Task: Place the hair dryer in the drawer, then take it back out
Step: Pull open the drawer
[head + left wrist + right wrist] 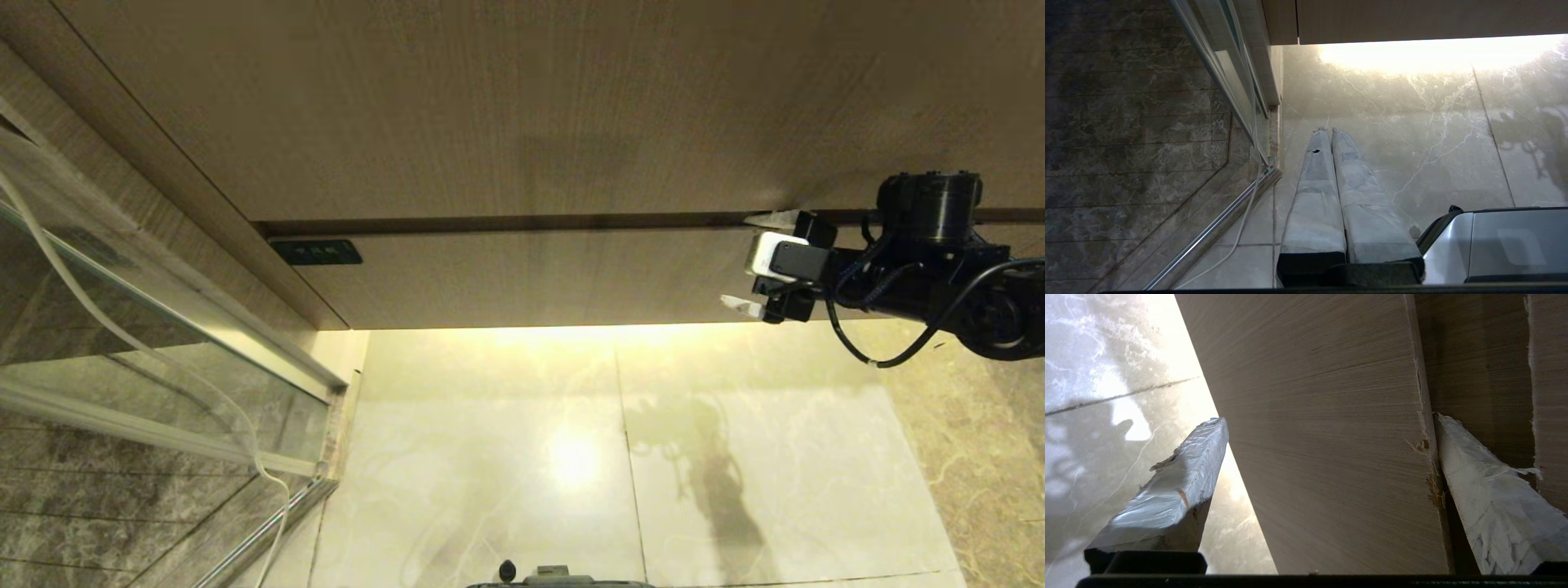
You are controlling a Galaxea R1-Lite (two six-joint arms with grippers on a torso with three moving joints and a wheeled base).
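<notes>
Right now the drawer [531,278] sits shut under the taller wood panel [490,106], dark label [316,251] at its left corner. Right gripper [755,263] is spread wide across the drawer front near its right end: 1 finger [1486,498] in the gap above the top edge, the other [1175,490] below. Left gripper [1327,132], fingers pressed together, hangs over the marble floor [490,457]. Hair dryer not in view. Imo, hook the top finger behind the edge & pull straight out, w/o twisting.
</notes>
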